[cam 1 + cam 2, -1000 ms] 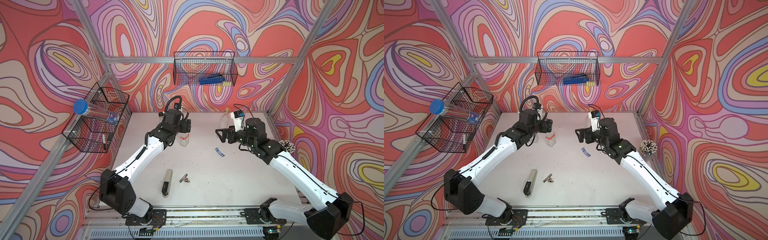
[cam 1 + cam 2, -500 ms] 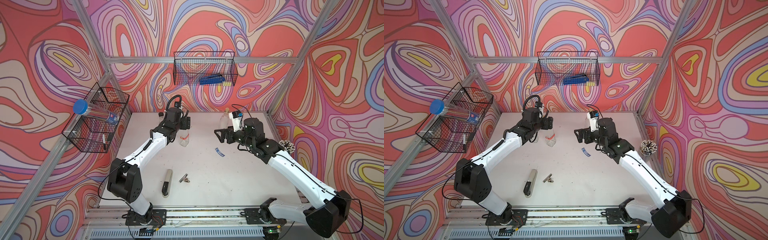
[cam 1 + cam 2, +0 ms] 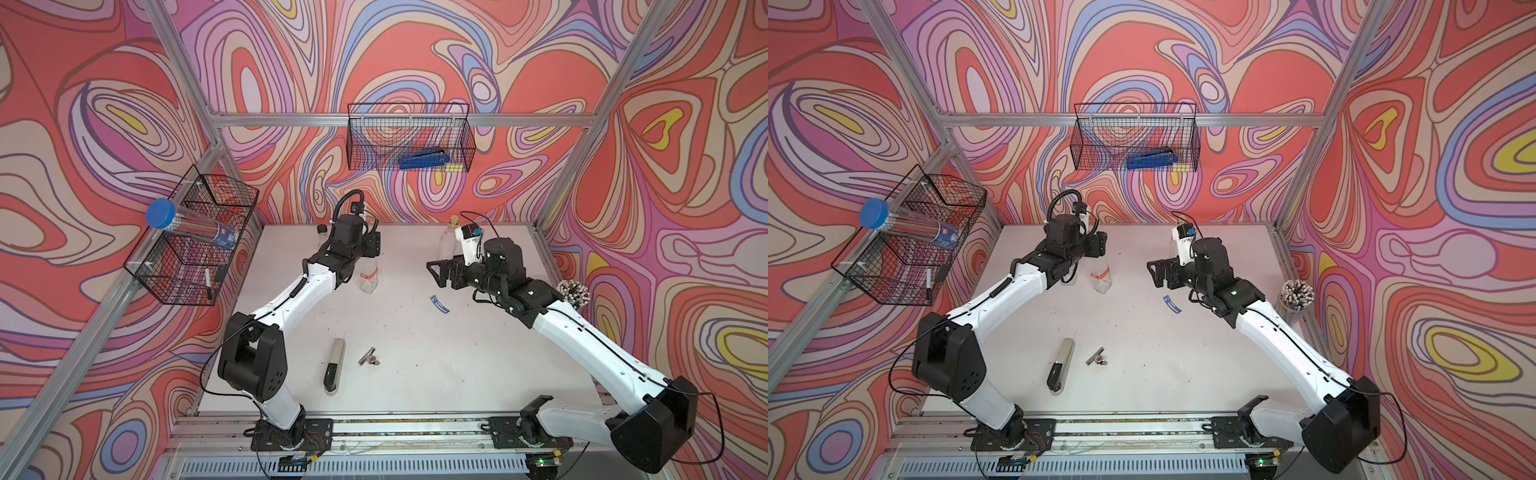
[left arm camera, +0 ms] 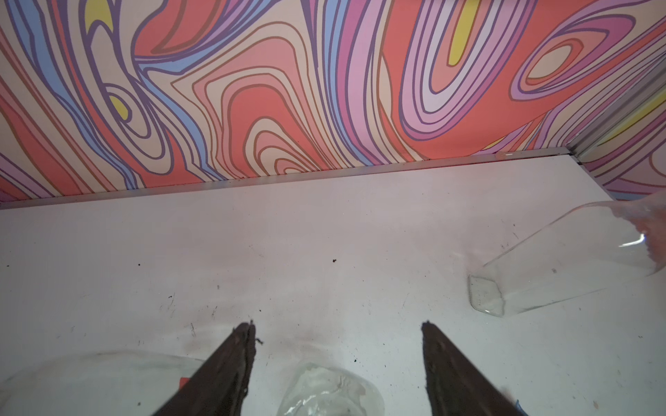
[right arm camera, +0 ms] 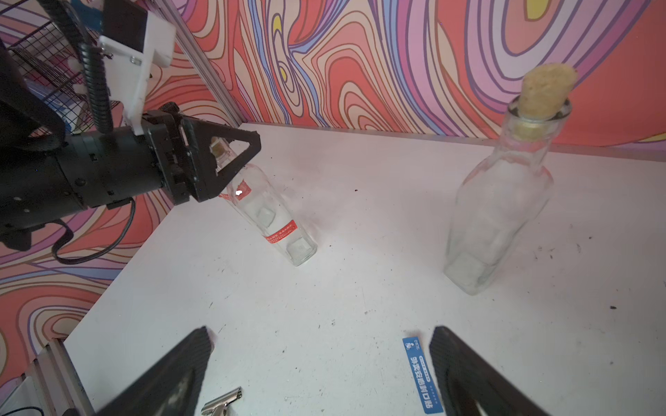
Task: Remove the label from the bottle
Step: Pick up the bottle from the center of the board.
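The bottle (image 3: 368, 275) (image 3: 1103, 279) (image 5: 274, 212) is clear glass and stands upright at the back of the table. It carries a red label (image 5: 280, 231) low on its body and a red patch on its shoulder. My left gripper (image 3: 373, 250) (image 3: 1100, 247) (image 5: 248, 146) (image 4: 337, 326) straddles the bottle's neck, jaws apart and not touching the glass top (image 4: 329, 389) between them. My right gripper (image 3: 434, 272) (image 3: 1154, 272) (image 5: 320, 333) hangs open over the table to the right, holding nothing. A loose blue label strip (image 3: 439, 304) (image 3: 1170, 304) (image 5: 421, 374) lies flat below it.
A corked clear bottle (image 3: 448, 245) (image 5: 501, 201) stands behind the right gripper, and a black-capped bottle (image 3: 321, 232) behind the left arm. A utility knife (image 3: 334, 365) and a metal clip (image 3: 368, 356) lie at the front centre. A cup of sticks (image 3: 573, 291) stands at the right edge.
The left gripper's jaws have narrowed around the bottle's neck and the left arm's elbow has swung inward. The right arm has barely shifted.
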Action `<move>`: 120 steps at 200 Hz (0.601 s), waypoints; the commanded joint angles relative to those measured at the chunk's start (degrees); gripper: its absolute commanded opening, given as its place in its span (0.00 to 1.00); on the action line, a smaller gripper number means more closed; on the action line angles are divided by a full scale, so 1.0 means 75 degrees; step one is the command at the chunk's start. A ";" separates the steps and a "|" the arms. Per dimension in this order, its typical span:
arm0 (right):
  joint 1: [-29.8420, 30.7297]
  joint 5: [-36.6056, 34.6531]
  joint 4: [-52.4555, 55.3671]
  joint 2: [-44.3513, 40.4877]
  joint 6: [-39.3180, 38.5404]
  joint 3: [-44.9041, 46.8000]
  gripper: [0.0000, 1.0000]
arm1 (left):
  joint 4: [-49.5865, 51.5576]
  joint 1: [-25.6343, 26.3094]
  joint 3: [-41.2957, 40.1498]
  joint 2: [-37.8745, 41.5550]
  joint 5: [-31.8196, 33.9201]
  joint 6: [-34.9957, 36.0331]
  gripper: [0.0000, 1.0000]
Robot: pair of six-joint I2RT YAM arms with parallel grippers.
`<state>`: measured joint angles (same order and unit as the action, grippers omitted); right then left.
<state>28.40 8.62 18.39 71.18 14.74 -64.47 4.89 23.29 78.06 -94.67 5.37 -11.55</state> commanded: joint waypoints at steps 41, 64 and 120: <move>0.0080 0.0046 -0.0273 0.0096 0.0108 0.0158 0.98 | -0.0152 -0.0017 0.0003 -0.0144 -0.0094 0.0008 0.49; 0.0097 0.0034 -0.0297 0.0096 0.0109 0.0181 0.98 | -0.0122 -0.0017 -0.0029 -0.0162 -0.0170 -0.0053 0.42; 0.0127 0.0040 -0.0402 0.0151 0.0158 0.0264 0.98 | -0.0124 -0.0013 -0.0256 -0.0058 -0.0257 -0.0168 0.25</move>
<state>28.97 8.64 16.60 71.83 15.59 -63.46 4.49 23.29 77.82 -94.83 4.54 -12.01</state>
